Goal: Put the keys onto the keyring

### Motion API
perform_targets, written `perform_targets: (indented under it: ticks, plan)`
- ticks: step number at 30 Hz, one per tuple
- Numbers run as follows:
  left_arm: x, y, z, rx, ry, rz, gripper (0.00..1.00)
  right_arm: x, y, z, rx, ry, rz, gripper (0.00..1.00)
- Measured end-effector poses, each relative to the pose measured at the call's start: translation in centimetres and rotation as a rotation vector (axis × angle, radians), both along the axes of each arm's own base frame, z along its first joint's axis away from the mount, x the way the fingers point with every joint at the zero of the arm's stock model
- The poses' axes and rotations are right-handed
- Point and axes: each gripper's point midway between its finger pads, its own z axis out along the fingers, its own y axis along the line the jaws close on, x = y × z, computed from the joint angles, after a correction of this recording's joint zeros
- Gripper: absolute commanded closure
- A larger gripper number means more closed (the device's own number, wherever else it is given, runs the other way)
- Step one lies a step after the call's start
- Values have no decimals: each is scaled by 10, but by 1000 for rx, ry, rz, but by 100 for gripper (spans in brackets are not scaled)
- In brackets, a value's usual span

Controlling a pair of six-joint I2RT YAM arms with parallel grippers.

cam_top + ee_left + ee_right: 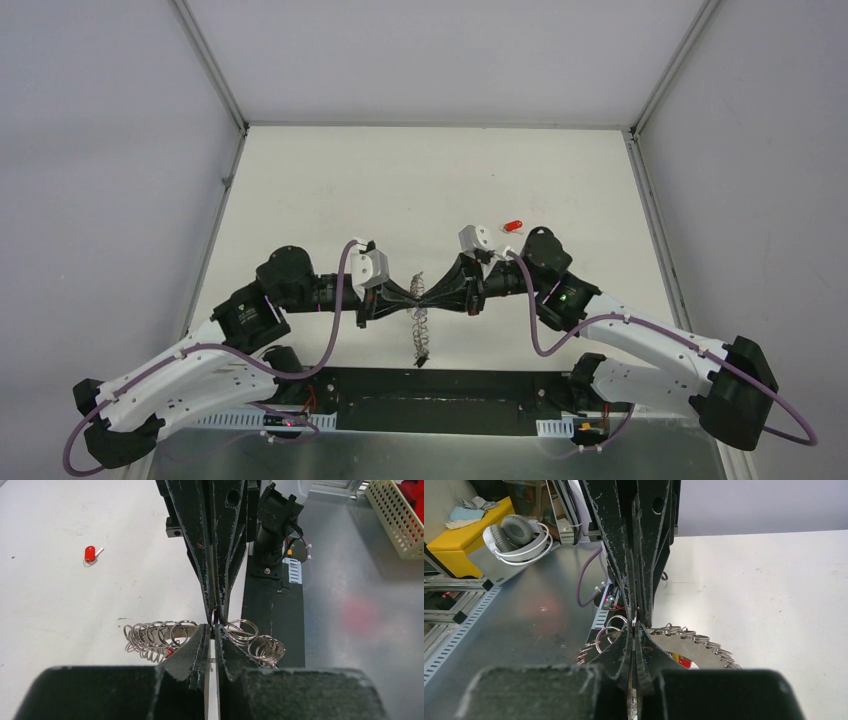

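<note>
Grey metal, the keyring (696, 649) hangs between my two grippers, which meet tip to tip at its rim. My right gripper (634, 630) is pinched tight on one of its wire loops (150, 636). My left gripper (214, 632) is nearly closed there, but I cannot tell if it grips. Both my wrist views show the ring's flat plate; the top view shows just its edge. A red-tagged key (513, 225) lies on the table (350, 180), well beyond the keyring.
</note>
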Motion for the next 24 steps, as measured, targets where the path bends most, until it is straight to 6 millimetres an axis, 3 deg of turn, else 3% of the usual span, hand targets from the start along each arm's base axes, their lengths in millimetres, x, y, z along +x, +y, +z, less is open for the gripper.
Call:
perform_targets:
  ticks: [10, 15, 24]
  plan:
    - [-2, 1, 4, -14, -6, -4, 100, 1, 0, 2, 10, -7, -5, 98]
    - [-1, 3, 5, -18, -11, 4, 100, 2, 0, 5, 16, -3, -16, 57]
    - [1, 5, 0, 3, -21, 20, 100, 8, -11, 20, 71, -26, -110, 14]
